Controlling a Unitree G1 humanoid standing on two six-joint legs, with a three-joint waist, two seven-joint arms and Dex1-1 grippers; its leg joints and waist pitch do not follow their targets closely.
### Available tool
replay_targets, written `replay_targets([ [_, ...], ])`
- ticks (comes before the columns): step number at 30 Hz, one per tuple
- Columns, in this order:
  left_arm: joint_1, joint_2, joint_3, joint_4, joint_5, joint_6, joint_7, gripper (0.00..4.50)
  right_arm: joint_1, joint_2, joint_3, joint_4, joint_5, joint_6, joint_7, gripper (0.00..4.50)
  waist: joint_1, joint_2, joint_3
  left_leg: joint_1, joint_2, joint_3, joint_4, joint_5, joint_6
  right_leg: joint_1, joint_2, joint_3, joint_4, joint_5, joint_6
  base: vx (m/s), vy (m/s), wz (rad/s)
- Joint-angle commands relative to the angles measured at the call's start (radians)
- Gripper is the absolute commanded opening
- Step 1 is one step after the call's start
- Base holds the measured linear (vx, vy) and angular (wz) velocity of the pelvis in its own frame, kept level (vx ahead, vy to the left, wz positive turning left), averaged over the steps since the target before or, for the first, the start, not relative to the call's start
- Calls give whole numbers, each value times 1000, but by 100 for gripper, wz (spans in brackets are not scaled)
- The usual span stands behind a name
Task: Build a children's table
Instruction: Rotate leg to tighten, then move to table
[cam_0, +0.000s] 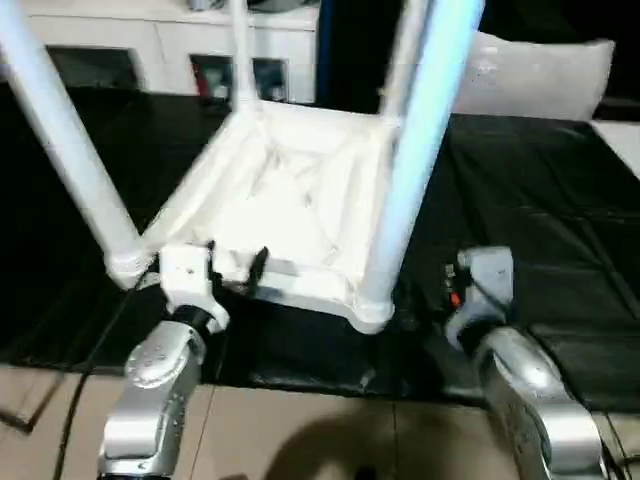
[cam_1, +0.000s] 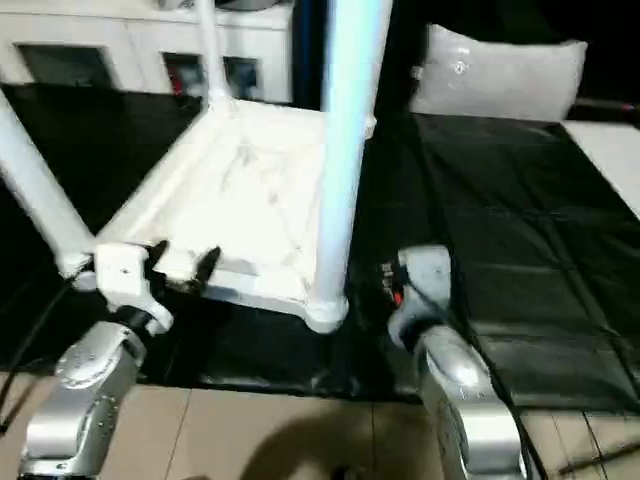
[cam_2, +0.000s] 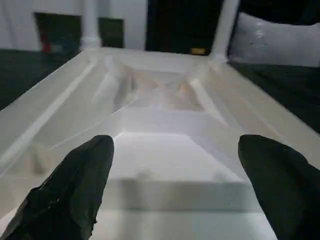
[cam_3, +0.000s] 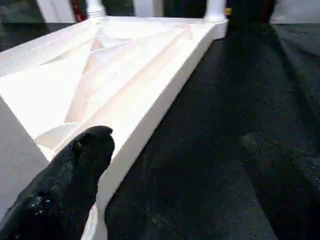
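My left gripper (cam_2: 172, 195) has its two black fingers (cam_2: 70, 192) spread wide apart, holding nothing. Between them, in the left wrist view, I see the near rim and ribbed underside of the children's table (cam_0: 290, 200); whether the fingertips touch that rim I cannot tell. From the head cameras this gripper sits at the table's near edge, close to its near-left corner.

My right gripper (cam_3: 185, 185) also has its jaws wide apart and empty. One finger (cam_3: 75, 180) lies just beside the table's long side wall; the other is over the black covering. In the left eye view its grey wrist sits just right of the table's near-right corner.

The children's table lies upside down on the black-covered work table (cam_0: 540, 200), top face down, ribs showing. All four white legs (cam_0: 425, 150) stand up from the corner sockets: two near ones rising past the picture's top, two thinner-looking ones at the far corners.

I can read no writing or labels anywhere.

The black cover is wrinkled and glossy. A pale cushion-like shape (cam_0: 540, 75) sits at the far right. White cabinets (cam_0: 160, 45) line the back wall, and beige floor (cam_0: 330, 430) shows below the work table's near edge.
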Motion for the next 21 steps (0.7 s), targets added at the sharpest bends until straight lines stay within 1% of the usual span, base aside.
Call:
replay_targets([
  [1,-1,12,-12,-29,18,20,7,446,24,-4,-4,-19,7,15,9,450,23,-30,-47,-13,-23,-21,16,-242,64,58,-102,183,-126,-698,-72,-29,80,-51],
  [2,5,10,-13,-35,13,20,5,446,37,-3,-2,-28,13,15,13,450,14,-8,-35,-73,14,-82,-49,-131,130,94,-134,126,-94,-620,-124,-29,80,-51],
  [3,10,10,-16,-41,9,27,0,446,48,-1,0,-32,14,13,12,450,13,11,-41,-42,20,-70,-68,-123,126,58,-88,89,-85,-565,-134,-13,127,-22],
  [4,12,10,-18,-43,6,31,-4,446,54,1,1,-30,14,8,8,450,-19,12,-49,0,22,-55,-75,-137,140,20,-23,47,-61,-385,-150,14,134,7],
  [5,11,10,-19,-42,7,33,-4,446,56,3,1,-28,14,-1,9,450,-27,14,-52,6,26,-57,-74,-125,138,21,-20,42,-51,-290,-165,14,134,7],
  [6,10,10,-19,-42,7,35,-4,446,57,4,2,-27,15,-9,9,450,-39,24,-46,-14,30,-65,-89,-173,105,37,-17,36,-46,-219,-164,-13,112,4],
  [7,8,10,-21,-42,10,38,-2,446,56,5,2,-24,16,-21,11,450,-45,19,-46,-12,23,-60,-89,-258,74,42,-26,37,-54,-244,-154,-39,88,-2],
  [8,7,10,-22,-41,11,39,-1,446,56,6,2,-23,17,-28,14,450,-46,16,-41,-11,14,-58,-89,-327,52,40,-32,42,-63,-311,-137,-39,88,-2],
  [9,7,10,-22,-41,11,39,-1,446,56,6,2,-23,17,-28,14,450,-47,14,-41,-11,10,-57,-87,-345,46,40,-36,44,-68,-341,-125,0,0,0],
  [10,3,10,-26,-32,16,34,-3,446,53,9,-6,-14,24,-33,18,450,-46,11,-35,-13,4,-58,-86,-372,40,36,-40,48,-78,-409,-96,0,0,0],
  [11,3,10,-26,-32,16,34,-3,446,53,9,-6,-14,24,-33,18,450,-47,7,-36,-15,0,-59,-83,-379,39,36,-43,50,-83,-465,-66,0,0,0],
  [12,7,11,-27,-32,19,30,-1,446,51,10,-10,-16,32,-24,21,450,-46,6,-37,-16,-1,-59,-81,-373,39,36,-45,51,-85,-481,-54,0,0,0],
  [13,15,10,-23,-35,15,26,1,446,54,5,-4,-28,26,-12,18,450,-47,7,-34,-19,-3,-60,-80,-368,42,32,-44,53,-91,-515,-33,0,0,0],
  [14,22,11,-20,-37,14,23,3,446,58,-1,4,-38,27,11,23,450,-48,-1,-36,-20,-6,-60,-77,-358,46,32,-44,52,-93,-552,-15,0,0,0],
  [15,22,11,-20,-37,14,23,3,446,58,-1,4,-38,27,11,23,450,-47,1,-36,-21,-7,-62,-76,-351,47,32,-45,52,-93,-563,-9,0,0,0],
  [16,26,12,-17,-40,14,23,4,446,62,-6,11,-47,26,28,26,450,-50,3,-36,-21,-8,-63,-73,-340,48,26,-42,51,-96,-577,-1,0,0,0],
  [17,27,14,-16,-45,10,24,0,446,65,-16,23,-51,33,29,51,450,-50,3,-36,-21,-8,-63,-73,-340,48,26,-42,51,-96,-577,-1,0,0,0],
  [18,27,16,-16,-49,8,24,-3,446,66,-22,30,-52,39,26,69,450,-51,6,-42,-25,-5,-69,-74,-329,50,34,-46,46,-90,-557,-10,0,0,0],
  [19,27,16,-16,-49,8,24,-3,446,66,-22,30,-52,39,26,69,450,-52,8,-42,-20,-3,-70,-76,-354,47,33,-46,42,-91,-579,-9,0,0,0],
  [20,24,12,-12,-51,8,25,3,446,54,-22,37,-27,24,-8,71,450,-60,-7,-34,-14,-2,-72,-78,-406,46,32,-47,35,-98,-639,-2,0,0,0],
  [21,24,12,-12,-51,8,25,3,446,54,-22,37,-27,24,-8,71,450,-60,1,-34,-8,-1,-75,-80,-431,43,33,-48,30,-95,-663,-3,0,0,0],
])
